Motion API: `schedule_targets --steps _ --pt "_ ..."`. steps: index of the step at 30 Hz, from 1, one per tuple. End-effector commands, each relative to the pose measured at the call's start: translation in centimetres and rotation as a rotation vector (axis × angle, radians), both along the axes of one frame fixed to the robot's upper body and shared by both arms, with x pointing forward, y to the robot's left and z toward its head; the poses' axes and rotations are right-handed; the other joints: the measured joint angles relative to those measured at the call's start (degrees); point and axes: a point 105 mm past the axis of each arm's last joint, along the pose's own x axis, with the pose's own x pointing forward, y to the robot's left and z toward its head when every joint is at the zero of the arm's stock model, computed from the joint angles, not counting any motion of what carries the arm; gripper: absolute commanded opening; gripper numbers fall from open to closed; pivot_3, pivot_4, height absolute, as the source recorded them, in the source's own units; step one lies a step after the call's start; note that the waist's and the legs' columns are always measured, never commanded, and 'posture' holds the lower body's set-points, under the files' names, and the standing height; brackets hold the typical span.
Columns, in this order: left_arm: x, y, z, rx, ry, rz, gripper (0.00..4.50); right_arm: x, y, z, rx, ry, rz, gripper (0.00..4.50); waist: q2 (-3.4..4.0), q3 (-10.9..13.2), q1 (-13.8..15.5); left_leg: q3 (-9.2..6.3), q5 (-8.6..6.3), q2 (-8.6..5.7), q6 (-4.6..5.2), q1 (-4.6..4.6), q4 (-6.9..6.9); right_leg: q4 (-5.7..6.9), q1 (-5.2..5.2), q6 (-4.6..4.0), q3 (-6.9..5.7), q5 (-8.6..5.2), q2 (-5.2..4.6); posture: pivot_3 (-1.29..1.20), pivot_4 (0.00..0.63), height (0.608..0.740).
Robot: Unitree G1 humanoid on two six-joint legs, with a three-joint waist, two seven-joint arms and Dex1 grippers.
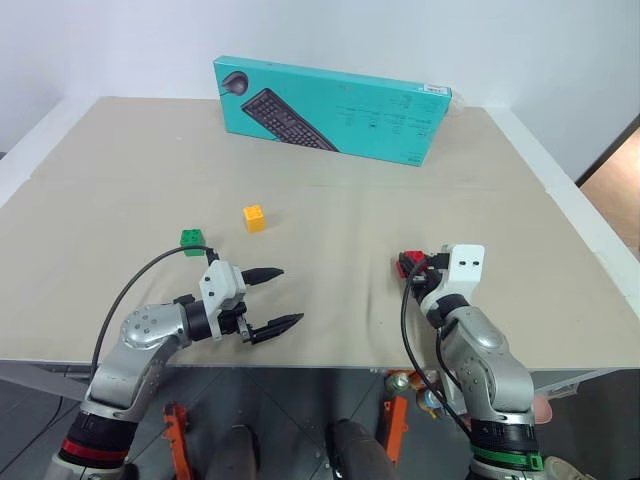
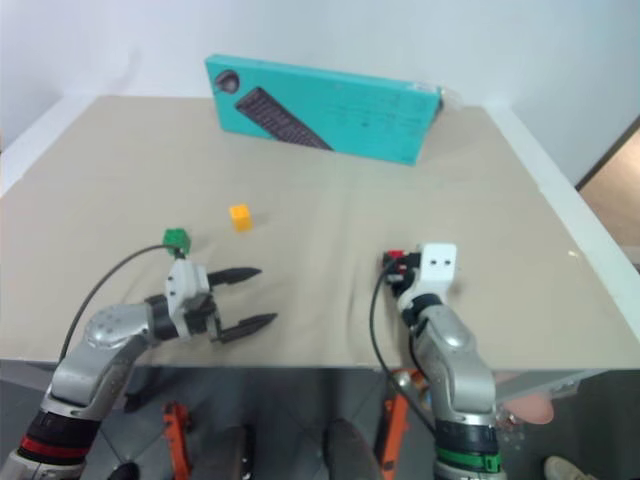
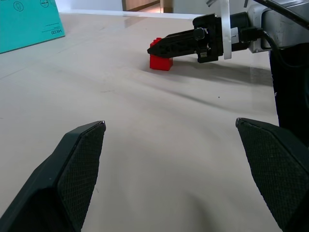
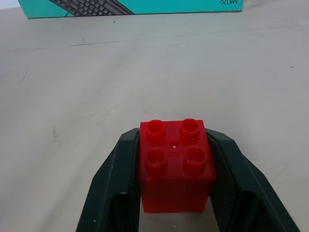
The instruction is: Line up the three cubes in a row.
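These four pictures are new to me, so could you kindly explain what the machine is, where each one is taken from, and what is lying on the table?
It is a humanoid robot with two arms, each ending in a gripper of two black fingers. Two pictures come from cameras in its head, looking down over a beige table. The other two come from cameras on its wrists, looking along the fingers. On the table lie a small green studded plastic cube, a small yellow studded plastic cube and, at the far end, a large teal cardboard keyboard box. The right gripper is shut on a small red studded plastic cube. The left gripper is open and holds nothing.
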Motion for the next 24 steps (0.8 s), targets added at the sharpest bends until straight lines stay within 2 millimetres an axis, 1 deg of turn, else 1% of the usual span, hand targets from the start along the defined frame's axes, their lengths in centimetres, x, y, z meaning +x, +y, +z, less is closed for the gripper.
schedule_targets --steps 1,3,5,6,8,11,13,15,19,24 --pt "-0.2 -0.2 1.1 0.006 -0.051 -0.017 4.50 -0.4 1.5 1.6 -0.068 -0.053 0.117 1.27 0.00 0.00 0.00 0.00 0.00 0.00 0.00 0.00 0.00 0.00 0.00 0.00 0.00 0.00 0.00 0.00 0.150 0.740" --pt "-0.2 0.0 1.1 0.009 -0.050 -0.015 4.50 -0.4 3.3 3.2 -0.099 -0.081 0.263 1.27 0.02 0.01 -0.05 0.00 0.00 0.00 0.00 0.00 0.01 0.00 0.00 0.00 0.00 0.00 0.00 0.00 0.150 0.740" --pt "0.0 0.3 1.0 0.015 -0.046 -0.008 4.50 -0.6 5.5 5.2 -0.123 -0.109 0.448 1.27 0.08 0.05 -0.34 0.01 0.00 0.00 0.00 0.01 0.01 0.00 -0.02 -0.01 0.01 0.01 0.01 0.00 0.150 0.740" --pt "0.0 0.4 1.0 0.017 -0.045 -0.005 4.50 -0.8 6.4 5.8 -0.140 -0.114 0.529 1.27 0.12 0.07 -0.54 0.00 0.01 0.00 0.01 0.01 0.01 0.00 -0.03 -0.05 0.01 0.04 0.01 0.00 0.150 0.740" --pt "0.1 0.5 0.9 0.020 -0.043 -0.001 4.50 -1.1 8.3 7.2 -0.213 -0.131 0.719 1.27 0.12 0.08 -0.69 0.00 0.06 0.00 0.10 0.01 0.01 0.00 -0.05 -0.04 0.02 0.13 0.03 0.00 0.150 0.740" --pt "0.1 0.5 0.8 0.020 -0.041 0.000 4.50 -0.9 9.9 8.5 -0.310 -0.147 0.940 1.27 0.10 0.06 -1.09 -0.10 0.10 0.00 0.16 0.04 0.00 0.00 0.02 -0.05 -0.02 0.15 0.08 0.00 0.150 0.740" --pt "0.1 0.5 0.7 0.019 -0.040 0.001 4.50 -0.3 10.4 8.6 -0.360 -0.132 1.049 1.27 0.09 0.06 -1.11 -0.13 0.10 0.00 0.16 0.05 0.01 0.00 0.06 -0.04 -0.04 0.14 0.08 0.00 0.150 0.740" --pt "0.1 0.5 0.7 0.017 -0.041 0.003 4.50 0.3 10.6 8.5 -0.371 -0.112 1.130 1.27 0.09 0.06 -1.18 -0.12 0.10 0.00 0.16 0.04 0.02 -0.01 0.06 -0.03 -0.04 0.13 0.08 0.00 0.150 0.740" --pt "0.0 0.6 0.8 0.015 -0.048 0.016 4.50 0.8 10.4 6.3 -0.492 -0.046 1.284 1.27 0.09 0.06 -1.19 -0.13 0.09 -0.02 0.16 -0.04 -0.01 -0.01 0.01 0.04 -0.04 0.09 0.07 0.00 0.150 0.740" --pt "-0.3 1.0 0.7 0.015 -0.045 0.040 4.50 1.4 10.3 5.2 -0.503 -0.004 1.357 1.27 0.10 0.07 -1.32 -0.12 0.08 -0.02 0.16 -0.06 -0.12 0.00 -0.10 0.29 -0.03 0.23 0.08 0.00 0.150 0.740"
